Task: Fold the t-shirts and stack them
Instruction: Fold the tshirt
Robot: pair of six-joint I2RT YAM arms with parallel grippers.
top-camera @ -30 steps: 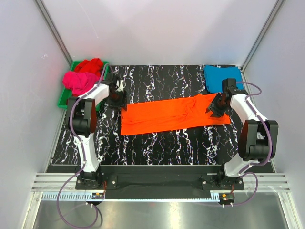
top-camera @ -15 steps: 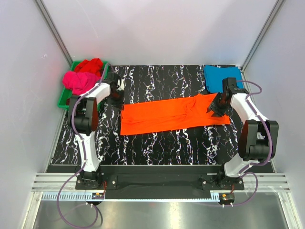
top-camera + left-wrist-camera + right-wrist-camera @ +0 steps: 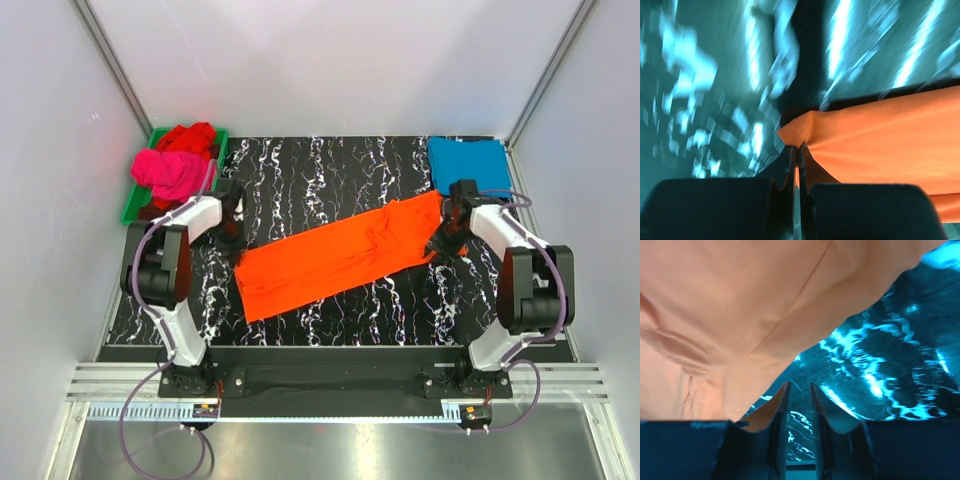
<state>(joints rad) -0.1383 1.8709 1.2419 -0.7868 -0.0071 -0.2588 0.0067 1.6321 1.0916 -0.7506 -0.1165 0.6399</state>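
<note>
Lying aslant on the surface (image 3: 340, 170), the orange shirt (image 3: 335, 255), a long folded strip, has just swung: left end nearer, right end drawn leftward, likely towards a crosswise fold. The teal shirt (image 3: 468, 163) sits folded far right. The left hand (image 3: 799, 150) is pinched tight on the left corner. The right hand (image 3: 799, 387) shows a sliver of gap; I cannot tell whether it grips cloth.

Count: 4 shirts, 1 per colour: orange shirt (image 3: 340, 255), blue shirt (image 3: 468, 165), pink shirt (image 3: 168, 172), red shirt (image 3: 190, 137). 2 of them are on the table (image 3: 330, 170) (orange, blue), 2 in the tray (image 3: 132, 210) (pink, red). 1 tray, 1 table. 2 arms: left arm (image 3: 165, 265), right arm (image 3: 530, 285). 2 grippers, 1 per arm: left gripper (image 3: 797, 147), right gripper (image 3: 799, 387).
</note>
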